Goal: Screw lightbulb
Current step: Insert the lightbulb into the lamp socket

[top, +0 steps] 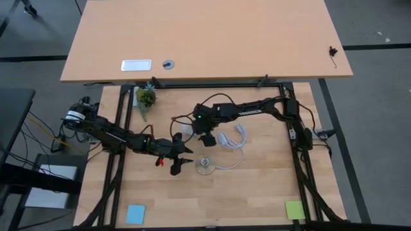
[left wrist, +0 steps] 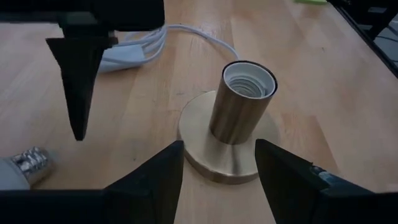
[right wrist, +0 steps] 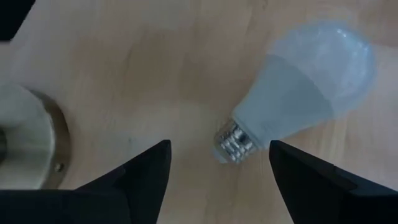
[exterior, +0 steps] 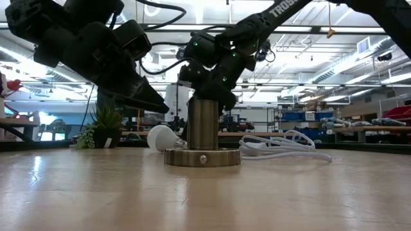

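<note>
Overhead, both of my arms meet near the middle of the wooden table. My left gripper reaches in from the left side, and its fingers stand apart with nothing between them. Seen past those fingers, the brass socket stands upright on its round flat base, its threaded mouth open and unfilled. The socket lies just beyond the fingertips, not touched by them.

My right gripper hangs above the table just behind the socket. Its fingers are apart, with no grip on anything. Between and beyond them lies the lightbulb, on its side on the bare wood, its screw base turned toward the gripper and its rounded head away. The bulb touches neither finger.

From table height, the lightbulb rests behind and to the left of the socket, near it but not touching. My left gripper hangs over it from the left.

A coiled white cable lies behind and to the right of the socket, one strand curving round to the base. A small potted plant stands at the table's far left corner. A blue note and a green note lie at the near corners.
</note>
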